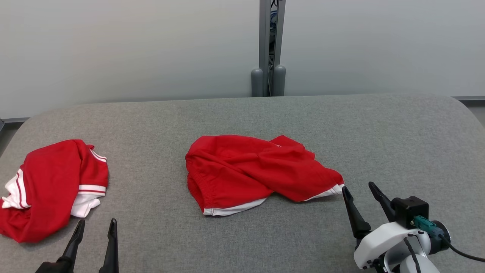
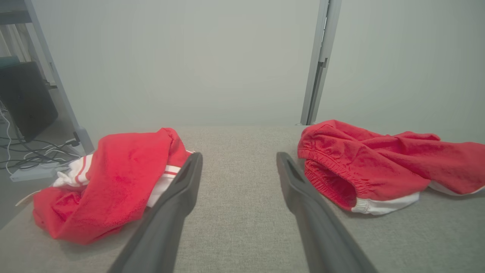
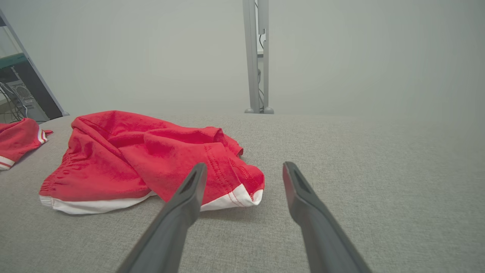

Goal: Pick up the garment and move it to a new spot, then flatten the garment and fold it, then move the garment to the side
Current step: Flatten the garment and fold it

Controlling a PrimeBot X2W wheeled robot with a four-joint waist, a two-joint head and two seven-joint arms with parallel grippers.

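Right gripper [image 1: 357, 186] is seen at the lower right of the head view, its two dark fingers spread wide and nothing held. The fingertip nearer the frame's centre sits just beside the white-trimmed corner of the red garment [image 1: 257, 170]; whether it touches cannot be told. That garment is lying crumpled at the middle of the grey padded table [image 1: 398, 132]. Left gripper [image 1: 96, 221] is shown at the lower left, likewise spread wide and empty, near a second red garment [image 1: 49, 185] heaped at the left edge. A grey post [image 1: 271, 45] is set against the pale wall at top centre.

In the left wrist view, bare table is framed between the open fingers, with the second garment at the lower left and the middle garment's elastic waistband at the right. Cables [image 2: 22, 159] on the floor are glimpsed at the far left, something not offered by the head view.

In the right wrist view, the stitched, white-hemmed corner is shown large, partly hidden behind the finger at frame left, and the folds piled above it are made plain.

The first step, picking up, is judged not yet begun. A descent onto that hem corner and a firm pinch of the thin cloth are called for next.
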